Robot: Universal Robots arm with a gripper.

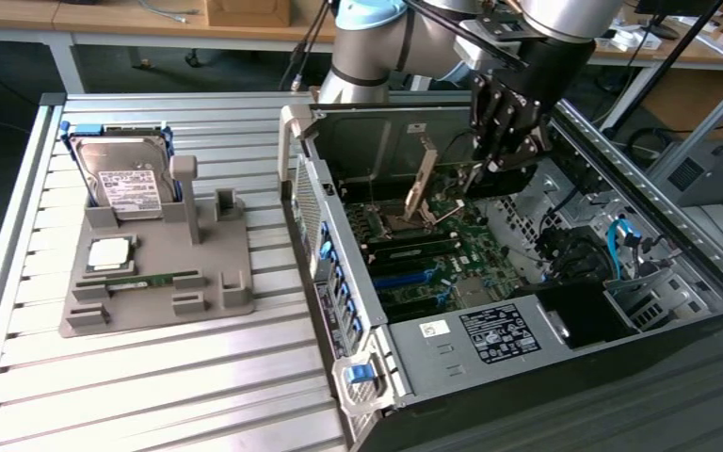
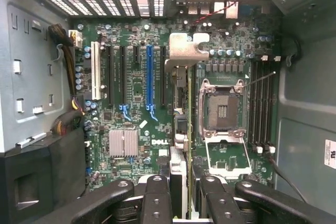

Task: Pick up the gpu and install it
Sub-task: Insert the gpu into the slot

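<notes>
The black claw [image 1: 503,162] hangs inside the open black and silver computer case [image 1: 663,235] and holds the gpu [image 1: 425,184], a thin flat green circuit card with a silver metal end bracket. Its fingers [image 2: 157,198] close narrowly on the card's edge. The card stands upright above the green motherboard [image 2: 136,103], just beside the empty silver processor socket [image 2: 223,111]. Well apart from the case, on the slatted metal surface [image 1: 148,377], a grey plastic holder [image 1: 148,282] carries a silver hard drive with white label [image 1: 123,184].
</notes>
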